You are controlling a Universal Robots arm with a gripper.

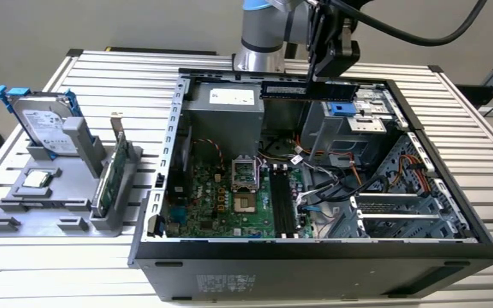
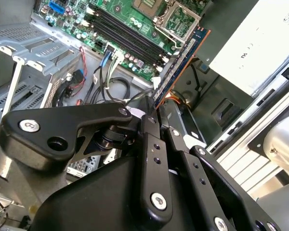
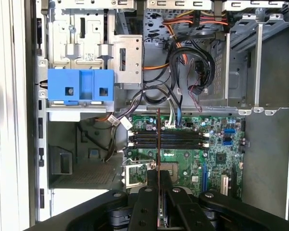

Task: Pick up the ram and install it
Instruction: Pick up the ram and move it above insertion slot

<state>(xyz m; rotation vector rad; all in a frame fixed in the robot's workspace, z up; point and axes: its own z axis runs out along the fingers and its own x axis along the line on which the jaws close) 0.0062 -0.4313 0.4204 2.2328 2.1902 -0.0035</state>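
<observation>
Slatted metal table (image 1: 477,122) carried an open computer case (image 1: 315,256). Gripper (image 1: 320,78) hung over the case's far edge, fingers pressed together on the ram (image 1: 291,88). Ram was held level and lengthwise, touching nothing else, well above the motherboard (image 1: 221,199). In the second wrist view it reached past the fingertips toward the black memory slots (image 2: 125,36). At the exterior view's left, a gray rack (image 1: 49,215) held a hard drive (image 1: 45,125) and a green card (image 1: 110,176).

Robotics lab, alu-profile bench (image 1: 101,70), robot arm (image 1: 259,35), open PC case (image 1: 315,263), grey parts jig (image 1: 49,212)
</observation>
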